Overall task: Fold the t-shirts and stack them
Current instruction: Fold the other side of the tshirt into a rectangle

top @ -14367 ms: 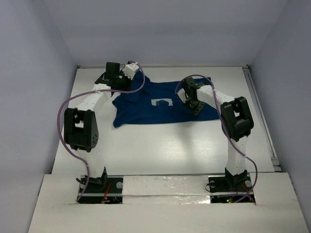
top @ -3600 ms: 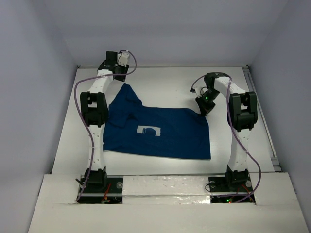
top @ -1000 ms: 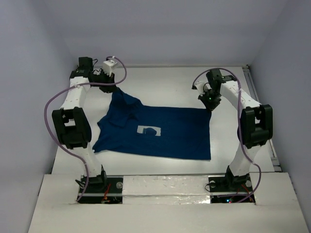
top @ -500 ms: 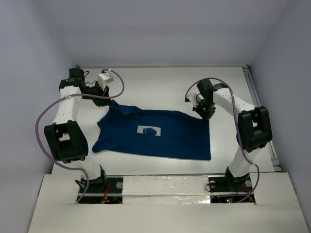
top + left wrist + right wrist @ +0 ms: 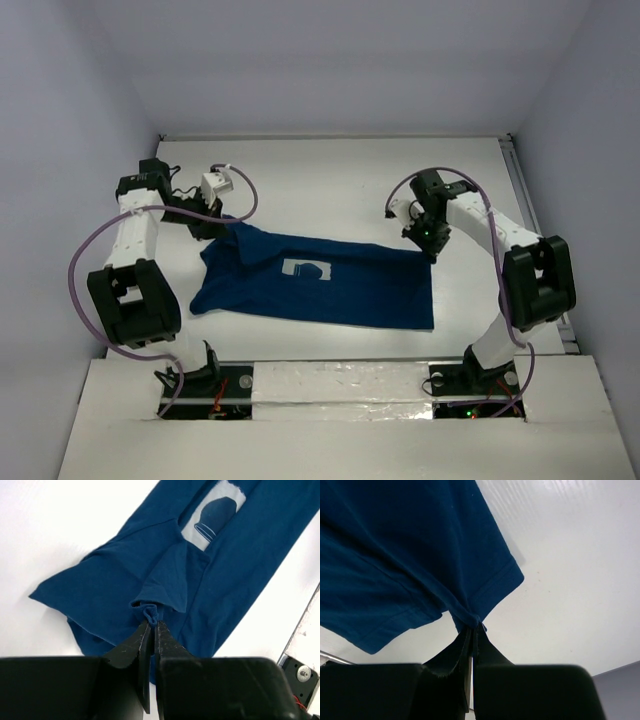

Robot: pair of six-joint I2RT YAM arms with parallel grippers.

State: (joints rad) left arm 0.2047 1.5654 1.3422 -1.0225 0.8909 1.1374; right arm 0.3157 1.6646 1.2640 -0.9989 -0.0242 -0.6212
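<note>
Grip at both ends: left gripper (image 5: 153, 624) clamped on far-left fold of shirt (image 5: 350, 290), right gripper (image 5: 473, 627) on far-right corner, mid-tabletop (image 5: 330, 175).

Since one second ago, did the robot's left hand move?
Yes. The left hand, shut on the t-shirt, came away from the far edge of the table, toward the near side.

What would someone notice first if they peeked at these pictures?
A big dark blue t-shirt lies across the white table, with a white print on its chest. Two robot arms pinch it: the left gripper holds its far left corner, the right gripper its far right corner.
</note>
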